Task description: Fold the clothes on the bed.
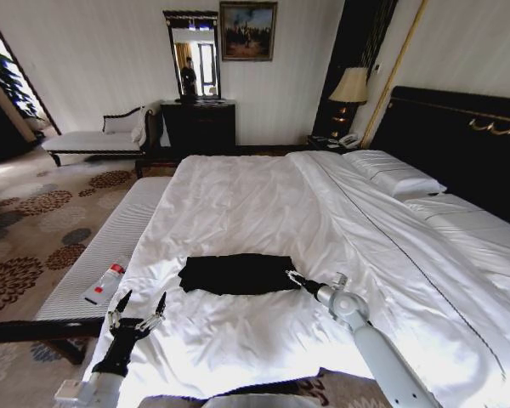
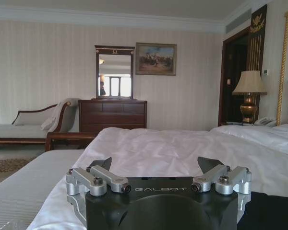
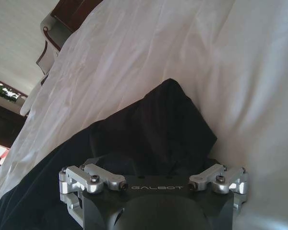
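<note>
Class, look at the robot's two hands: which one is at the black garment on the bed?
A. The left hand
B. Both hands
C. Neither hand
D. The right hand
D: the right hand is at the right edge of the black T-shirt, while the left hand hovers open, apart from it, near the bed's left edge.

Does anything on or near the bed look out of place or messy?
One small thing: a white tube with a red cap lies loose on the striped bench beside the bed. The black T-shirt lies folded flat, the right gripper at its edge.
</note>
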Controlling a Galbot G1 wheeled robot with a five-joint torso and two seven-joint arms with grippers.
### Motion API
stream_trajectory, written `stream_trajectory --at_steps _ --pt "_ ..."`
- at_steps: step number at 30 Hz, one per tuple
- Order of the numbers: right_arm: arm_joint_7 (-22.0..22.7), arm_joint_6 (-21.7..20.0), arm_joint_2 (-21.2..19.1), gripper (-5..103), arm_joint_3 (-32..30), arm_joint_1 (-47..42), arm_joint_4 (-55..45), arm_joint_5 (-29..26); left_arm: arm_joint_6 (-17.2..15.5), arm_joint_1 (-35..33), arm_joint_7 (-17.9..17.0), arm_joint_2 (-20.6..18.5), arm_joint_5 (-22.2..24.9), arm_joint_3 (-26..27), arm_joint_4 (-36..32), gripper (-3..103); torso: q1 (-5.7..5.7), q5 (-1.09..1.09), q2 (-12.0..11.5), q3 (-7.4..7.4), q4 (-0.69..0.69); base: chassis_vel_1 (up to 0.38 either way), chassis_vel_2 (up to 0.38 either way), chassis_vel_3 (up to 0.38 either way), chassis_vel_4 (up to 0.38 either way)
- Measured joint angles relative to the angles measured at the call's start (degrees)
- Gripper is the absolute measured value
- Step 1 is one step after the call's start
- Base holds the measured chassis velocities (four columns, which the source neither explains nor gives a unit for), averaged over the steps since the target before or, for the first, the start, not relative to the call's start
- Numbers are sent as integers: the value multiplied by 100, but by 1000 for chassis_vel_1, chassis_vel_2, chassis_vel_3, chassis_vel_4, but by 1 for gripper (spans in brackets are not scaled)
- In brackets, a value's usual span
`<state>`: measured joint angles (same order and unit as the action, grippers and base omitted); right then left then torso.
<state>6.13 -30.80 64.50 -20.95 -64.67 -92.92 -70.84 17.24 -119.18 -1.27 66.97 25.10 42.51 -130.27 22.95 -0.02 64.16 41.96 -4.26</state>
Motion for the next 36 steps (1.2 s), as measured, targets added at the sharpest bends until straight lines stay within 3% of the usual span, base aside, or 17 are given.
stream_trajectory --at_steps 4,6,9,12,14,20,21,24,26,29,36 --pt "15 48 169 103 77 60 87 -18 -2 1 -1 -1 0 -2 1 100 -1 2 0 0 0 0 0 0 0" --pt "34 68 217 93 79 122 197 -109 -4 2 -3 -1 0 -2 4 100 0 0 0 0 0 0 0 0 0" --pt "36 74 212 87 74 131 217 -133 -5 2 -4 -1 0 -3 4 100 0 0 0 0 0 0 0 0 0" --pt "26 132 229 71 71 126 214 -157 -6 2 -5 -1 0 -5 4 100 -1 1 0 0 0 0 0 0 0" --pt "25 148 233 71 71 106 179 -187 -6 2 -6 -1 0 -5 4 100 0 2 0 0 0 0 0 0 0" --pt "35 214 327 43 177 16 23 -183 -7 2 -7 -2 1 -5 4 100 -1 1 1 0 0 0 0 0 0" --pt "35 214 327 43 177 16 23 -183 -7 2 -7 -2 1 -5 4 100 -1 1 1 0 0 0 0 0 0" --pt "79 305 433 27 196 6 23 -161 -7 2 -7 -2 1 -5 5 100 0 0 0 0 0 0 0 0 0" --pt "84 312 435 27 196 1 17 -160 -7 2 -7 -2 1 -5 5 100 0 0 0 0 0 0 0 0 0" --pt "112 337 430 11 176 -11 -9 -151 -7 2 -7 -2 1 -6 5 100 -1 1 1 0 0 0 0 0 0" --pt "140 374 412 5 153 -11 -46 -92 -7 2 -8 -2 1 -6 5 100 0 1 0 0 0 0 0 0 0"
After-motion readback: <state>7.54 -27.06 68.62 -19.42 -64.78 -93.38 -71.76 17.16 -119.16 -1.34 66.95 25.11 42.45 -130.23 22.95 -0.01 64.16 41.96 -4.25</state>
